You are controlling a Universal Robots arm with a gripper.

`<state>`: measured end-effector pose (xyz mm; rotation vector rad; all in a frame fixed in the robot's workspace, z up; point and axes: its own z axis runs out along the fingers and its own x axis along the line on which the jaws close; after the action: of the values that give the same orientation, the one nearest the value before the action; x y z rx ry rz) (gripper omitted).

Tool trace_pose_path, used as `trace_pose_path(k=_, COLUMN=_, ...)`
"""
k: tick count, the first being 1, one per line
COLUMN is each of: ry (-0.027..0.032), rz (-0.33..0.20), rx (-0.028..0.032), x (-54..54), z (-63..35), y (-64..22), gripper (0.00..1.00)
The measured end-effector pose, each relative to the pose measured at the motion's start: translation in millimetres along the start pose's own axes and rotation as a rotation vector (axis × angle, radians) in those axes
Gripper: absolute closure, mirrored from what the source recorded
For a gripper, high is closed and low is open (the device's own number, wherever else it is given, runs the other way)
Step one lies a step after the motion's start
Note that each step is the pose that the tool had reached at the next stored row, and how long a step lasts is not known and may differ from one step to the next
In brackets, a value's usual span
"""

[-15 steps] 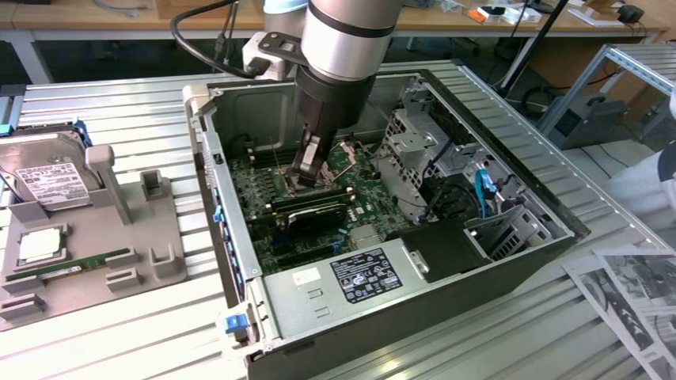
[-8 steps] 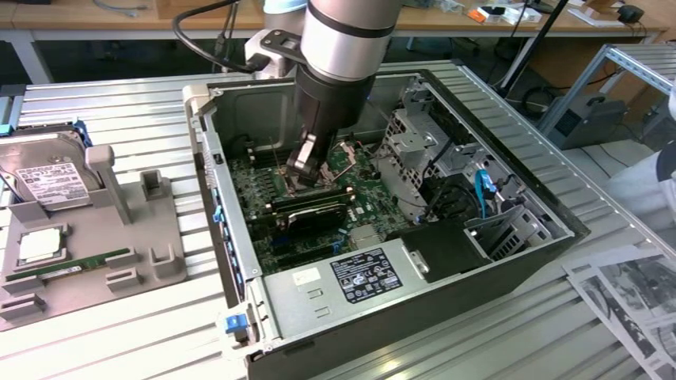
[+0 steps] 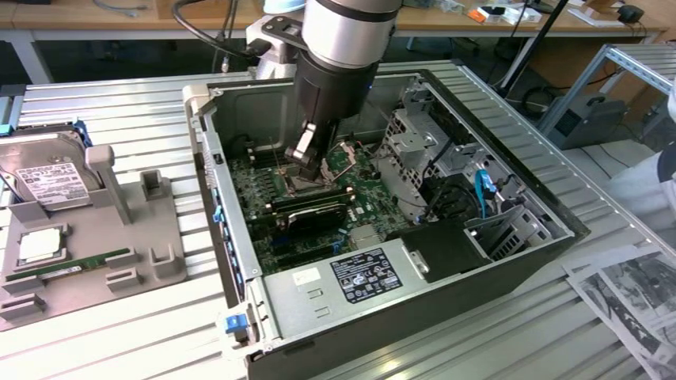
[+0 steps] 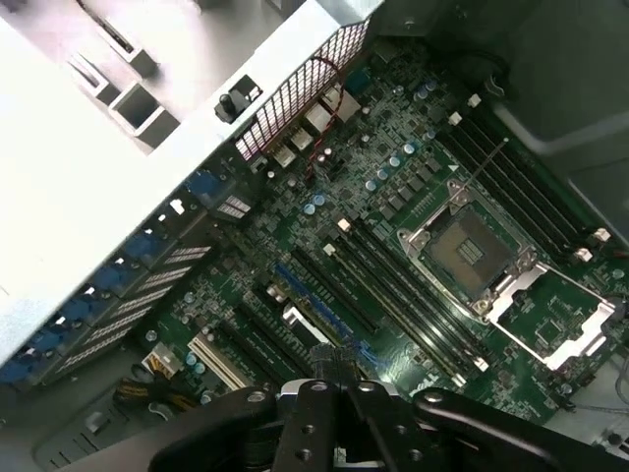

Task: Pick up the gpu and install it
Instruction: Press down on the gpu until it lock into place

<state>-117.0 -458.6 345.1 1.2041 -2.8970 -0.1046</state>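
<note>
A ribbed metal table point(image 3: 127, 332) carries an open computer case point(image 3: 423, 317) at the frame's centre, a grey parts holder point(image 3: 95, 237) at the left edge, and printed paper sheets point(image 3: 628, 297) at the lower right corner.

The robot arm point(image 3: 343, 36) enters the exterior view from twelve o'clock, its silver wrist section stepping down into a black body that points steeply downward. Below it the hand point(image 3: 307, 165) hangs near the picture's centre, leaning slightly toward seven o'clock. Its fingers are drawn together, with no gap between the tips. In the wrist view the hand point(image 4: 339, 388) shows as dark linkages meeting at six o'clock, closed tight.
</note>
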Motion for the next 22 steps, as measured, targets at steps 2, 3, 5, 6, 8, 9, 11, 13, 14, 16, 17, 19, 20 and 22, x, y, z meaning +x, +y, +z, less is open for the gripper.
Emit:
trace_pose_path(k=2, ry=0.0001, rz=0.000, rx=0.0010, x=-0.5, z=-4.1, y=0.6, gripper=0.89)
trace_pose_path(k=3, ry=0.0008, rz=0.000, rx=0.0020, x=-0.8, z=-5.3, y=1.0, gripper=0.89)
trace_pose_path(k=5, ry=0.0010, rz=0.000, rx=0.0022, x=-0.8, z=-5.4, y=1.0, gripper=0.89)
trace_pose_path(k=6, ry=0.0004, rz=0.011, rx=0.0025, x=-0.8, z=-5.4, y=1.0, gripper=0.89)
trace_pose_path(k=8, ry=-0.0013, rz=0.041, rx=0.0032, x=-0.8, z=-5.5, y=1.0, gripper=0.89)
trace_pose_path(k=9, ry=-0.0023, rz=0.058, rx=0.0035, x=-0.8, z=-5.5, y=1.0, gripper=0.89)
trace_pose_path(k=11, ry=-0.0041, rz=0.084, rx=0.0041, x=-0.8, z=-5.4, y=1.0, gripper=0.89)
trace_pose_path(k=13, ry=-0.0069, rz=0.129, rx=0.0051, x=-0.8, z=-5.4, y=1.0, gripper=0.89)
trace_pose_path(k=14, ry=-0.0082, rz=0.150, rx=0.0056, x=-0.8, z=-5.4, y=1.0, gripper=0.89)
trace_pose_path(k=16, ry=-0.0110, rz=0.195, rx=0.0066, x=-0.8, z=-5.4, y=1.0, gripper=0.89)
trace_pose_path(k=17, ry=-0.0121, rz=0.213, rx=0.0070, x=-0.8, z=-5.4, y=1.0, gripper=0.89)
trace_pose_path(k=19, ry=-0.0148, rz=0.258, rx=0.0080, x=-0.8, z=-5.4, y=1.0, gripper=0.89)
trace_pose_path(k=20, ry=-0.0159, rz=0.276, rx=0.0084, x=-0.8, z=-5.4, y=1.0, gripper=0.89)
trace_pose_path(k=22, ry=-0.0191, rz=0.327, rx=0.0095, x=-0.8, z=-5.4, y=1.0, gripper=0.89)
